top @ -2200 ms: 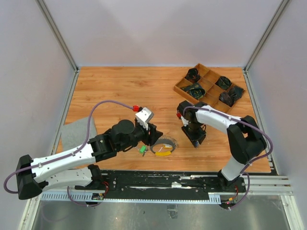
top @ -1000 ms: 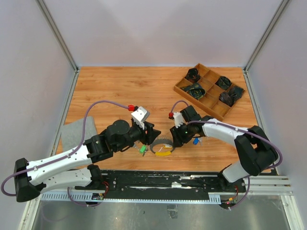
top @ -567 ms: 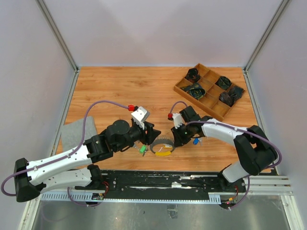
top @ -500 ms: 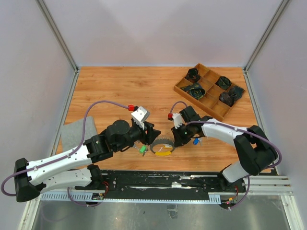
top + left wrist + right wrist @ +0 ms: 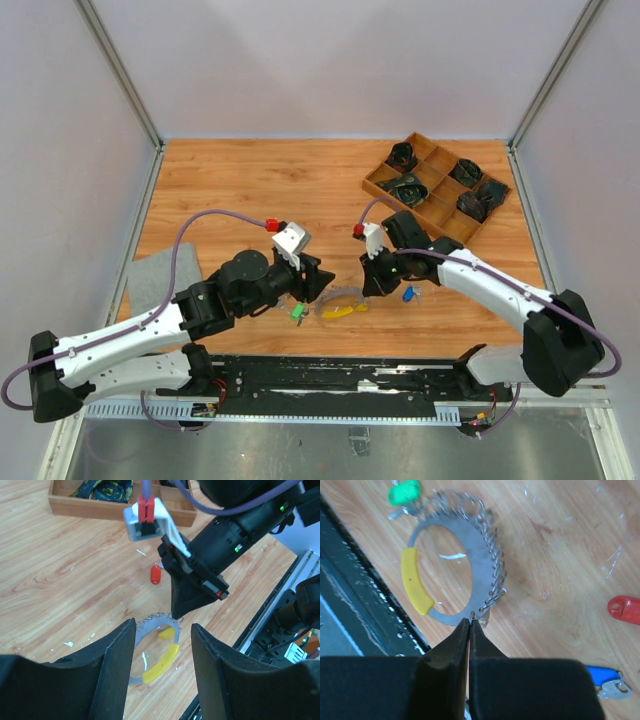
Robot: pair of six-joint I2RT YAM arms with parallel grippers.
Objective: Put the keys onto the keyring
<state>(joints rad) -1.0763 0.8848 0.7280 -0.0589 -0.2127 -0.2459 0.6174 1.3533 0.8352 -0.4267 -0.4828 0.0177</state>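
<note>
Grey pad (image 5: pixel 160 277) lies flat at the far left of the wood-grain bench (image 5: pixel 250 180). Left jaws: apart, black, wedge-shaped, holding nothing. In the left wrist view the keyring (image 5: pixel 475 555) shows through the gap between them, lower down, no contact visible. Green-headed key (image 5: pixel 297 312) lies just left of the ring. Ring = flat silvery band with a row of wire loops along one side and a smooth yellow curved sleeve (image 5: pixel 416 582) on the opposite arc. Right jaws: pressed together, tips pinching the ring's rim where the loop row ends. Blue-headed key (image 5: pixel 408 294) sits just right of those jaws, red-tagged key (image 5: pixel 625 609) near it, both loose on the bench. Compartmented wooden tray (image 5: pixel 372 184) far right, dark bundles inside.
</note>
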